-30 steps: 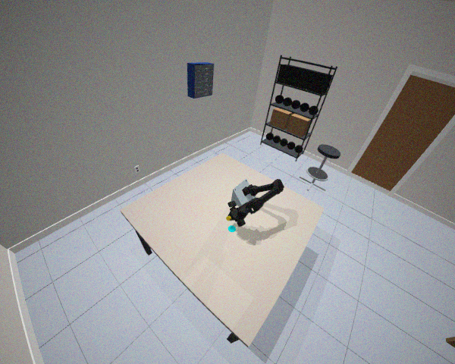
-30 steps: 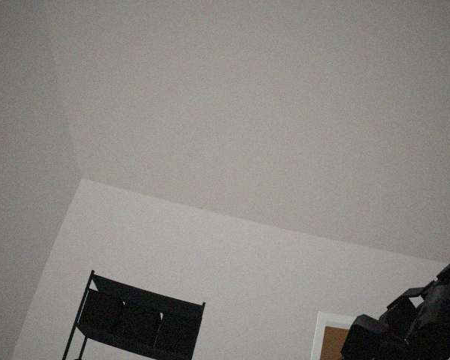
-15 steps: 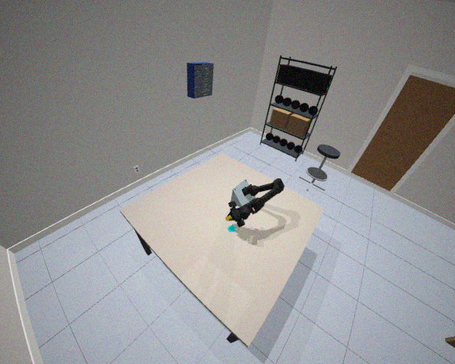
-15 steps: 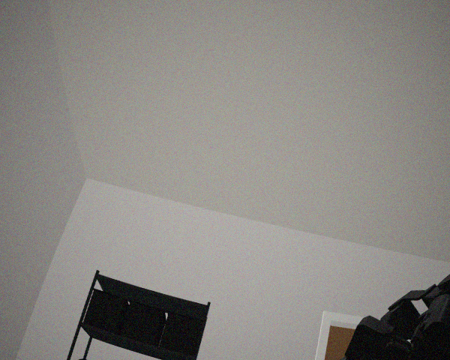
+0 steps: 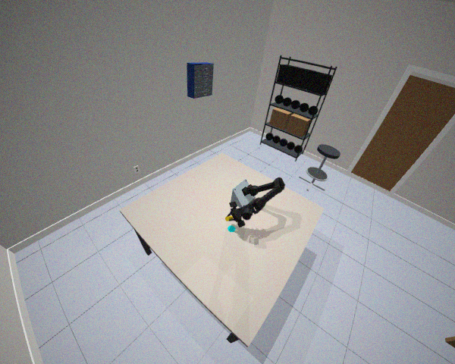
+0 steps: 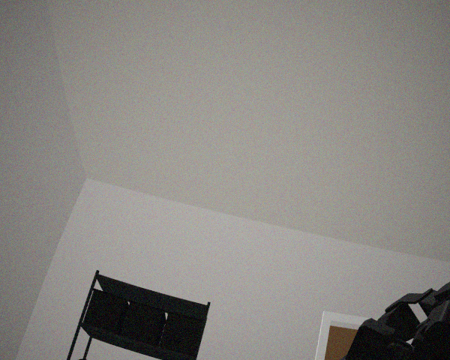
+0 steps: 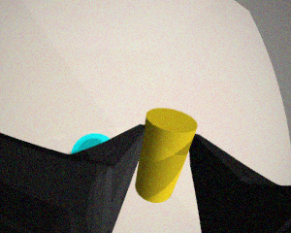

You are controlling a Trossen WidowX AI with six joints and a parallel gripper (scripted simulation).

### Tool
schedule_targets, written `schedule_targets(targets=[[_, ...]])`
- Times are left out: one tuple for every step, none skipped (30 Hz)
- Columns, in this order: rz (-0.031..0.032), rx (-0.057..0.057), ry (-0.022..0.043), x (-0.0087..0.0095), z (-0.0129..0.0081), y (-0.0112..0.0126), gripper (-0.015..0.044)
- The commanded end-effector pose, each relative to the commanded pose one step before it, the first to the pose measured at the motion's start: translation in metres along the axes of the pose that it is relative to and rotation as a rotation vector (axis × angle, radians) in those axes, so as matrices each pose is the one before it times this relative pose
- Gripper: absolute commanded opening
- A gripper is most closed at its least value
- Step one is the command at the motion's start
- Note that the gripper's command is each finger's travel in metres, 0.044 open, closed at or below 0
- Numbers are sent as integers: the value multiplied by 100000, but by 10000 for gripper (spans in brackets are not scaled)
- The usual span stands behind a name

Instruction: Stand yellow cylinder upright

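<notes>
The yellow tall cylinder (image 5: 229, 218) (image 7: 166, 155) is between the fingertips of my gripper (image 5: 232, 218) (image 7: 168, 135), which is shut on it. In the wrist view one flat end of the cylinder faces the camera and it leans slightly between the dark fingers. The cyan circle (image 5: 231, 228) (image 7: 93, 138) lies on the table just beside the held cylinder in the top view. In the wrist view it is left of the cylinder, partly hidden behind the left finger. The cylinder's exact tilt and height over the table are hard to tell.
The pale table (image 5: 188, 235) carries the arm on its light grey base. The arm (image 5: 263, 199) (image 6: 423, 333) also shows in the lower right of the exterior view. A shelf rack (image 5: 288, 117) (image 6: 143, 321) and a stool (image 5: 327, 151) stand beyond the table.
</notes>
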State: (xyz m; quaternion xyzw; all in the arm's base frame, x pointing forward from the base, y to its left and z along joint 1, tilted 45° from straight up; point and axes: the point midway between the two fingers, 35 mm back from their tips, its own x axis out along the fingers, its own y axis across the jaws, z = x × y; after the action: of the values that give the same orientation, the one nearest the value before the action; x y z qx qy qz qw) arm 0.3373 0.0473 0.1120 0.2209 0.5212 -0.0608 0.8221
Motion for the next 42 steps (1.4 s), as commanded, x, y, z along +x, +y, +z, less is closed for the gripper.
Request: schedule_targets(targets=[[-896,549,-2544,17,-106,-83,105],[-67,119,-667,-8,6,13,105],[-62,123,-668,-9,6,13,105],[-58,126,-669,-10,6,13,105],[-54,130,-670,-10,6,13,105],[-50,134,-670,-11,6,14,105],[-45,137,-671,-12,6,14,105],[-41,141,-671,-12,6,14,105],[-37,144,-672,-13,7,14,105],[-33,148,-672,-14,7,14,105],[-29,152,-673,-14,7,14,105],[-24,155,-673,-15,7,14,105],[-20,159,-674,-16,7,14,105],[-16,162,-674,-16,7,14,105],[-12,166,-674,-17,7,14,105],[-8,170,-674,-18,7,14,105],[-4,174,-675,-18,7,14,105],[0,177,-675,-19,7,14,105],[4,181,-675,-20,7,14,105],[8,185,-675,-20,7,14,105],[12,188,-675,-21,7,14,105],[16,192,-675,-22,8,14,105],[20,196,-675,-22,8,14,105],[24,200,-675,-23,8,14,105],[28,204,-675,-24,8,14,105],[32,207,-675,-24,8,14,105],[36,211,-675,-25,8,14,105],[40,215,-674,-26,8,14,105],[44,219,-674,-26,8,13,105],[48,223,-674,-27,8,13,105],[52,226,-674,-27,8,13,105],[56,230,-673,-28,9,13,105],[59,234,-673,-29,9,13,105],[63,238,-672,-29,9,13,105],[67,242,-672,-30,9,13,105],[71,246,-671,-31,9,13,105],[74,250,-671,-31,9,13,105],[78,254,-670,-32,9,13,105],[82,257,-670,-32,9,13,105],[85,261,-669,-33,10,12,105],[89,265,-668,-34,10,12,105],[92,269,-668,-34,10,12,105]])
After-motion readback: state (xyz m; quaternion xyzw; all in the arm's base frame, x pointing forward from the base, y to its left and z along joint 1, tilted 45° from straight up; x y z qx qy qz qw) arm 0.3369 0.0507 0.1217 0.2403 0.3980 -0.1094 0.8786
